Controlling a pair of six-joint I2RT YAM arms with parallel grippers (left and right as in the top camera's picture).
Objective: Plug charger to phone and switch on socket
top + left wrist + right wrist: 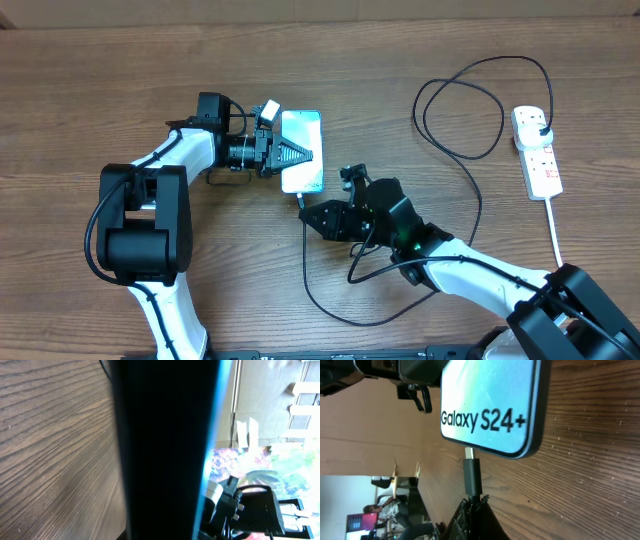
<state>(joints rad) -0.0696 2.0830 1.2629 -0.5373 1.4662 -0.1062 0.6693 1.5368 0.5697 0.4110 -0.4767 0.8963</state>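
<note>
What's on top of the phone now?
The left claw lies across the phone screen, hiding the part beneath. The right claw holds the charger at its end.

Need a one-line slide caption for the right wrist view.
Right end effector holds the charger connector at the bottom edge of the lit phone, metal tip exposed.

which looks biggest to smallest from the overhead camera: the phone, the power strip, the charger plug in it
1. phone: covers the most area.
2. power strip: slightly longer but much narrower, so it is close to the phone.
3. charger plug: clearly smallest, a small white block at the strip's far end.
</note>
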